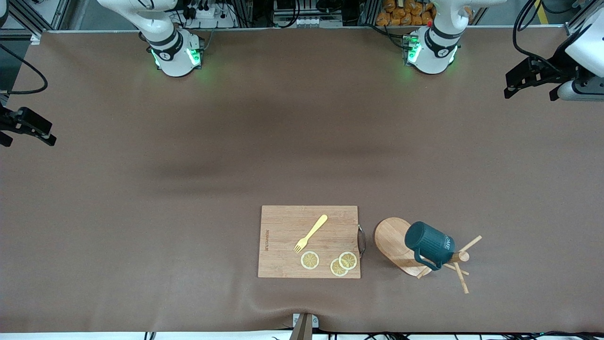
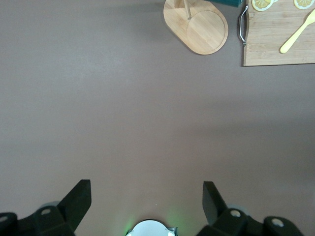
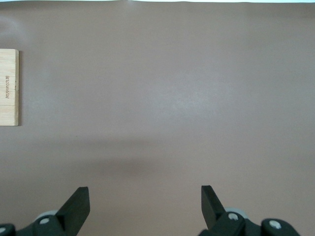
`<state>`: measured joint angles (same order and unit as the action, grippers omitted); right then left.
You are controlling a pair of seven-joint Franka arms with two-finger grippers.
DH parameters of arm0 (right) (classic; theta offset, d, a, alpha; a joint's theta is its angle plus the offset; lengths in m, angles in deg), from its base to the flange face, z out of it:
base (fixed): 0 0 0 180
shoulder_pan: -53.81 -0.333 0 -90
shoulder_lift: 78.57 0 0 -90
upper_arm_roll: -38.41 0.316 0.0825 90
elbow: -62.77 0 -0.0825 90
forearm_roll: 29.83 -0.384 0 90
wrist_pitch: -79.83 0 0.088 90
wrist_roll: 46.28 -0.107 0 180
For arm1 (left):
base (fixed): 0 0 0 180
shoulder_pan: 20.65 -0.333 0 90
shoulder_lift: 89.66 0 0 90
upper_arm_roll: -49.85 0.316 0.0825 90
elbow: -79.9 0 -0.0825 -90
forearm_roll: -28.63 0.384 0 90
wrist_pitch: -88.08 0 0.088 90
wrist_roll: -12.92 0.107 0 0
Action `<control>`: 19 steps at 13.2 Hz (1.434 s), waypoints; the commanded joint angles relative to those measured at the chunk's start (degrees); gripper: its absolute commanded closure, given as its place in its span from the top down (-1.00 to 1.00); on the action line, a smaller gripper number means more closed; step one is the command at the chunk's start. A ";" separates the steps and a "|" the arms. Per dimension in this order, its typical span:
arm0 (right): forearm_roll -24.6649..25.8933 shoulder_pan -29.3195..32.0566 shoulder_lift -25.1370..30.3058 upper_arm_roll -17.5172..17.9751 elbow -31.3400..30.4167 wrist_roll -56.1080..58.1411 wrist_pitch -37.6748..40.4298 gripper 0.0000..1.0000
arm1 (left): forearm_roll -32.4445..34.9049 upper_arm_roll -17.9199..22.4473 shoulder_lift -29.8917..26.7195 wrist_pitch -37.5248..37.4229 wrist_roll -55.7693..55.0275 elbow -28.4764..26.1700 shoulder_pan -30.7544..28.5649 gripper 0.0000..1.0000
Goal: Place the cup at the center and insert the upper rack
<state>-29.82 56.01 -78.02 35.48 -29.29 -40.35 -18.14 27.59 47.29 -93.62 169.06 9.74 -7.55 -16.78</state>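
On the brown table (image 1: 141,189) the cup (image 1: 428,243) hangs tilted on the upper rack (image 1: 401,245) (both grippers' fingers (image 2: 78,199) wide, waiting).

Low in the frame and right of center, the upper rack (image 1: 401,245) stood with the cup (image 1: 429,243) hung on it. Just left lay a cutting board (image 1: 288,238) bearing a yellow fork (image 1: 310,233) and three lemon slices (image 1: 310,260). Both grippers hung at the frame's upper edges: left gripper (image 1: 531,80), right gripper (image 1: 26,125)
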 commanded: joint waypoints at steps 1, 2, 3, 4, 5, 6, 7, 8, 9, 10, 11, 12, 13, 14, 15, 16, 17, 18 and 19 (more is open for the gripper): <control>-0.98 0.62 -0.45 0.39 1.27 -0.22 0.85 1.00 | 0.51 -0.43 1.40 -0.74 -0.60 1.50 -0.44 1.00; -0.98 0.62 -0.45 0.39 1.27 -0.22 0.85 1.00 | 1.82 -0.52 1.58 -0.57 -0.51 1.50 -0.26 1.00; -1.06 0.62 -0.45 0.39 1.27 -0.22 0.85 1.00 | 2.61 -0.87 1.59 -0.39 -0.25 1.41 -0.26 1.00; -0.98 0.62 -0.45 0.39 1.27 -0.22 0.77 1.00 | 2.27 -0.96 1.50 -0.39 0.02 1.41 -0.52 1.00; -0.98 0.62 -0.45 0.39 1.27 -0.22 0.76 1.00 | 1.92 -0.96 1.50 -0.21 0.37 1.41 -0.61 1.00; -0.98 0.62 -0.45 0.39 1.27 -0.13 0.76 1.00 | 1.83 -0.96 1.50 -0.12 0.46 1.32 -0.53 1.00; -0.98 0.62 -0.45 0.39 1.27 -0.13 0.76 1.00 | 1.83 -1.05 1.50 -0.12 0.46 1.32 -0.53 1.00; -0.98 0.70 -0.45 0.39 1.27 -0.13 0.76 1.00 | 1.83 -1.05 1.41 -0.12 0.37 1.32 -0.53 1.00; -0.98 0.70 -0.45 0.39 1.27 -0.13 0.76 1.00 | 1.74 -1.05 1.32 -0.12 0.37 1.32 -0.53 1.00; -0.98 0.70 -0.45 0.39 1.27 -0.13 0.76 1.00 | 1.74 -1.05 1.32 -0.12 0.37 1.32 -0.53 1.00; -0.98 0.70 -0.45 0.39 1.27 -0.13 0.76 1.00 | 1.74 -1.05 1.24 -0.12 0.37 1.41 -0.53 1.00; -1.06 0.70 -0.45 0.39 1.27 -0.13 0.76 1.00 | 1.74 -1.05 1.15 -0.12 0.37 1.50 -0.53 1.00; -1.06 0.70 -0.45 0.39 1.27 -0.13 0.76 1.00 | 1.74 -1.14 1.23 -0.12 0.37 1.50 -0.53 1.00; -1.06 0.70 -0.45 0.39 1.27 -0.13 0.76 1.00 | 1.74 -1.14 1.32 -0.04 0.37 1.50 -0.26 1.00; -1.06 0.62 -0.45 0.39 1.27 -0.13 0.76 1.00 | 1.74 -1.14 1.32 -0.04 0.20 1.59 -0.09 1.00; -0.98 0.62 -0.45 0.39 1.27 -0.22 0.76 1.00 | 1.74 -1.14 1.32 -0.04 0.19 1.67 0.09 1.00; -1.06 0.70 -0.45 0.39 1.27 -0.13 0.68 1.00 | 1.74 -1.14 1.32 -0.04 0.02 1.67 0.09 1.00; -1.06 0.70 -0.45 0.39 1.27 -0.13 0.68 1.00 | 1.57 -1.22 1.32 0.14 0.02 1.67 0.09 1.00; -1.06 0.70 -0.45 0.39 1.27 -0.13 0.68 1.00 | 0.78 -1.14 1.32 0.31 -0.16 1.59 0.09 1.00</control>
<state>-29.83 56.01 -78.02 35.48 -29.29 -40.35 -18.14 28.64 46.41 -92.53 169.26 9.71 -7.02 -16.66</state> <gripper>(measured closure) 0.000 0.000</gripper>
